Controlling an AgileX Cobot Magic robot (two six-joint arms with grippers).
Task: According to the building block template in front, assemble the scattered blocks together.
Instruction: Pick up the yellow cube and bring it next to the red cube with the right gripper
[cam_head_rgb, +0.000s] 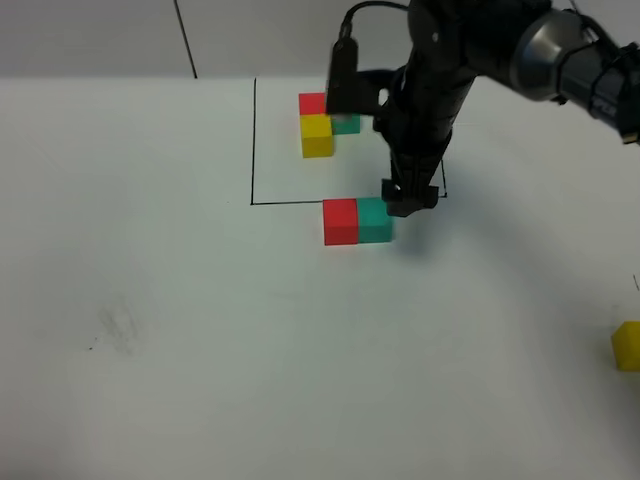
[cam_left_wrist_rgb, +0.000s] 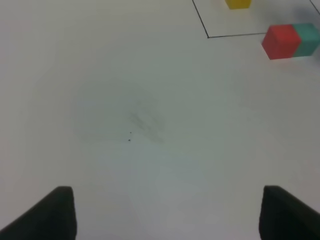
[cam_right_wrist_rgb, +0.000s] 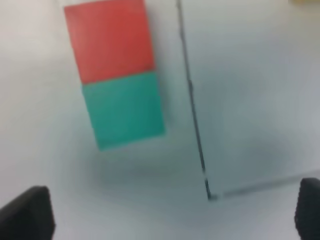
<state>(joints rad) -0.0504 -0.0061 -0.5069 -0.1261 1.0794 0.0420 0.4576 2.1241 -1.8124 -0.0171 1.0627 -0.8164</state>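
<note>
White table (cam_head_rgb: 200, 330), black frame (cam_head_rgb: 253, 140) around template (cam_head_rgb: 318, 130)

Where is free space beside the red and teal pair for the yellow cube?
Free: bare table in front and left of the red cube. Crowded: right of the teal cube, where the right tool hangs; behind runs the black frame line.

Template trio (cam_head_rgb: 322, 122) at 12 o'clock on the table (cam_head_rgb: 200, 350), inside the drawn frame (cam_head_rgb: 254, 150), 2 touching cubes (cam_head_rgb: 357, 221) just outside the frame's near line, at the trio's 6 o'clock, lone cube (cam_head_rgb: 627, 346) well apart at 4 o'clock.
</note>
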